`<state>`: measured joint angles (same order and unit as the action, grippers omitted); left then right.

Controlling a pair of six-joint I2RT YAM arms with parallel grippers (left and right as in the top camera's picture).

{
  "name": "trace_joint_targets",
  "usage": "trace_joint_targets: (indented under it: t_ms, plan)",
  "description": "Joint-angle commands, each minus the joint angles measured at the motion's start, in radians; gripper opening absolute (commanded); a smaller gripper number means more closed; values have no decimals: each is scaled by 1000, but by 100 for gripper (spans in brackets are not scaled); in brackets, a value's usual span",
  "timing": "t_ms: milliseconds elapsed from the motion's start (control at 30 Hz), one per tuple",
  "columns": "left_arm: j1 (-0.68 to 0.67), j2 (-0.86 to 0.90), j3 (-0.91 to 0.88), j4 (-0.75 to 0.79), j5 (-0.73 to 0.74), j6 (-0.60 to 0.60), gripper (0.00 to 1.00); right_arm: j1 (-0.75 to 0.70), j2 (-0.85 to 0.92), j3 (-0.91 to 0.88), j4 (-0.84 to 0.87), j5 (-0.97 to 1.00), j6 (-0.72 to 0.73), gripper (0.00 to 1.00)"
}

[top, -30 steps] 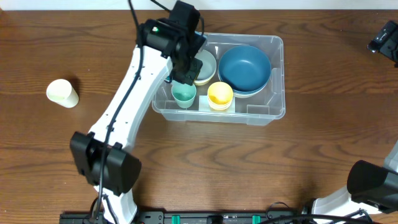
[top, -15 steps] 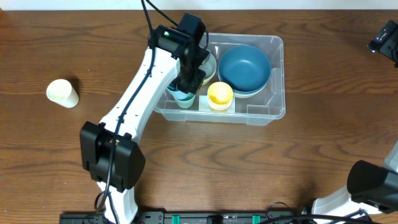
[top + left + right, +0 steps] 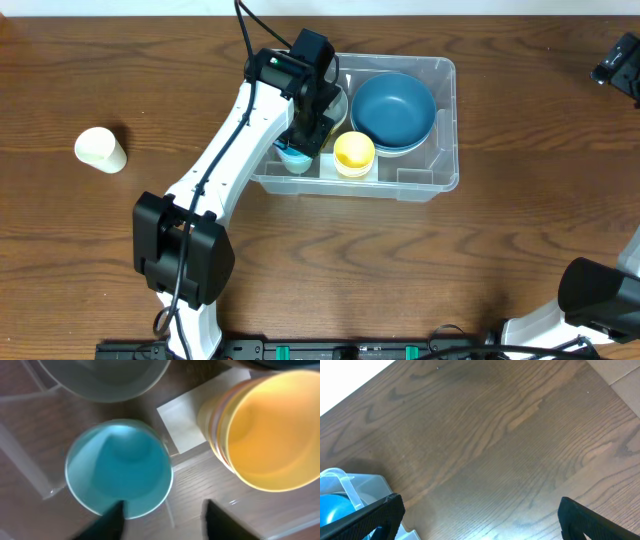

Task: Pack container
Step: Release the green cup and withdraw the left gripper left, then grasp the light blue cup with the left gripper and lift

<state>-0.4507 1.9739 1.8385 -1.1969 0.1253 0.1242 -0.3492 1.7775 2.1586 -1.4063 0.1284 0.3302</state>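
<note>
1. Container (image 3: 400, 186) stands upright on the counter (image 3: 520, 270), at 12 o'clock from its centre.
2. Inside: blue bowl (image 3: 393, 108) at the 3 o'clock end, pale bowl (image 3: 335, 105) at 10 o'clock, teal cup (image 3: 119, 467) in the 8 o'clock corner, yellow cup (image 3: 272, 430) just beside it at 6 o'clock.
3. Left fingers (image 3: 114, 521) hang over the teal cup, spread apart and grasping nothing. One tip overlaps the cup rim; contact unclear.
4. Right fingers (image 3: 380, 517) are released and wide apart over bare counter at 2 o'clock.
5. Cream cup (image 3: 100, 150) sits at 9 o'clock, well apart.
</note>
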Motion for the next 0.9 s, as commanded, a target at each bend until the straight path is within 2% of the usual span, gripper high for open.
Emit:
trace_joint_targets:
  t_ms: [0, 267, 467, 633, 867]
  plan:
    - [0, 4, 0, 10, -3, -5, 62, -4, 3, -2, -1, 6, 13, 99]
    - [26, -42, 82, -19, -13, -7, 64, -4, 3, -2, -1, 6, 13, 99]
    - [117, -189, 107, -46, -68, -41, 70, -4, 3, -2, -1, 6, 13, 99]
    - [301, -277, 107, -66, -100, -103, 74, -4, 3, -2, -1, 6, 13, 99]
    - [608, -240, 90, -57, -99, -212, 74, -4, 3, -2, -1, 6, 13, 99]
